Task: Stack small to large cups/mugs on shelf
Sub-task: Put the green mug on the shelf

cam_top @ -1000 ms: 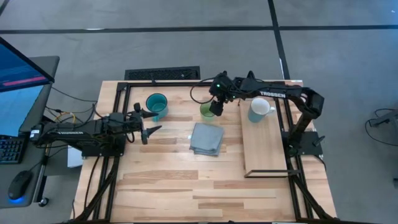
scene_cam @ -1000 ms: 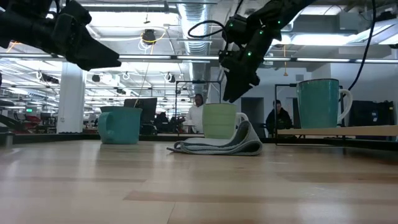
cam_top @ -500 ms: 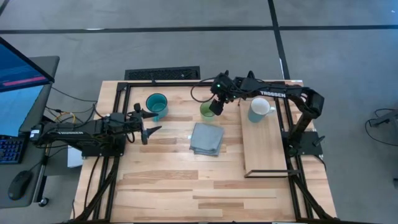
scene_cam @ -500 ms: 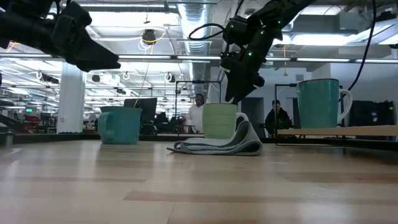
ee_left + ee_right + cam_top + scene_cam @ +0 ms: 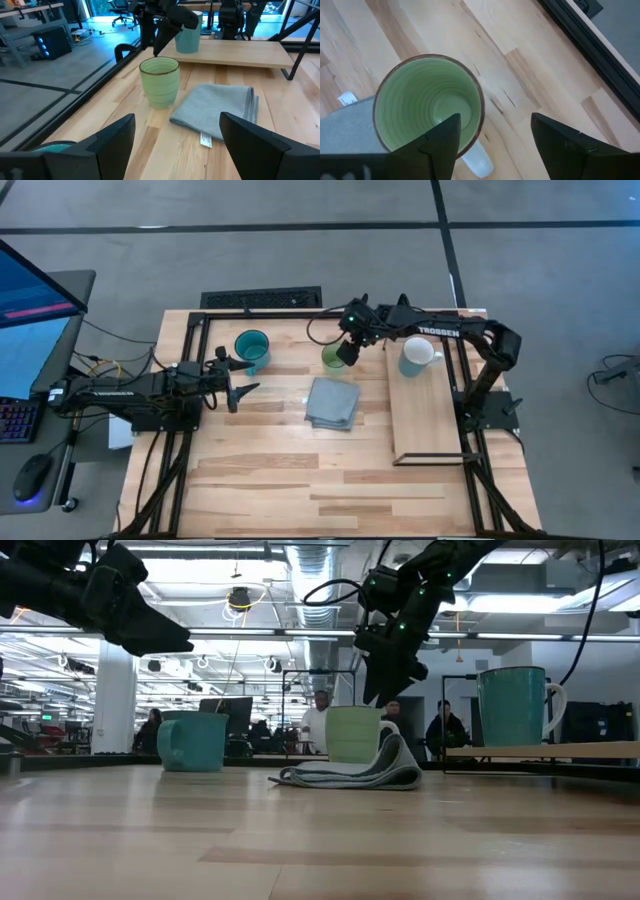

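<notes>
Mugs first, from my left: the teal-blue handled mug [image 5: 252, 349] stands untouched at the far left of the slatted wooden tabletop [image 5: 260, 470], likely left for last as the largest; my left gripper [image 5: 238, 391] hangs idle just near it, fingers spread and empty, a waiting arm; next the light green ribbed mug [image 5: 333, 358] stands upright beside the folded grey-blue cloth [image 5: 332, 402], and my right gripper [image 5: 346, 352] hovers directly above its rim, fingers parted and straddling one wall, I judge so as to pinch that wall and carry it; furthest right, the white-handled mug [image 5: 416, 356] already sits on the long light-wood shelf with black wire frame [image 5: 428, 420]; my right wrist view shows the green mug's handle [image 5: 476, 160] pointing towards my fingers; the low view shows my fingertips still clear above the rim.
</notes>
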Available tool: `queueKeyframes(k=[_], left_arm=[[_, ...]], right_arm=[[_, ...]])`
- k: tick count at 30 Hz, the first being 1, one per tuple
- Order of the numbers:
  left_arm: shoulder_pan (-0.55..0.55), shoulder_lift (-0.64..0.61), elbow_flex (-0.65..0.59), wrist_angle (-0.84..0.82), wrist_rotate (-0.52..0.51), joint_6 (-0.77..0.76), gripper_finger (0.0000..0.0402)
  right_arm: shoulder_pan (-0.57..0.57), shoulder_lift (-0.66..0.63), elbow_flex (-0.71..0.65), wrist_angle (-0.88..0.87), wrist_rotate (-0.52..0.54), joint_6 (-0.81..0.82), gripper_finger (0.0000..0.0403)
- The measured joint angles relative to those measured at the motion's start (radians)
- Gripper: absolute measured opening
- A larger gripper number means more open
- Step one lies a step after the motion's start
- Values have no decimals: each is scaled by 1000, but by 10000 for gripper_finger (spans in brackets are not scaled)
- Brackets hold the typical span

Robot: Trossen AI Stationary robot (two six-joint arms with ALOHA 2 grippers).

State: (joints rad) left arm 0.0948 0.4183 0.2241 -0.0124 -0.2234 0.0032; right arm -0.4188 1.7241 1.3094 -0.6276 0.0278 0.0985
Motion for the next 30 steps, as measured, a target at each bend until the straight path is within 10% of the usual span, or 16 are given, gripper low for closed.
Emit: queueKeyframes(k=[30], left_arm=[[0,0,0,-21,6,-3,281]], right_arm=[[22,80,0,30,53,23,265]])
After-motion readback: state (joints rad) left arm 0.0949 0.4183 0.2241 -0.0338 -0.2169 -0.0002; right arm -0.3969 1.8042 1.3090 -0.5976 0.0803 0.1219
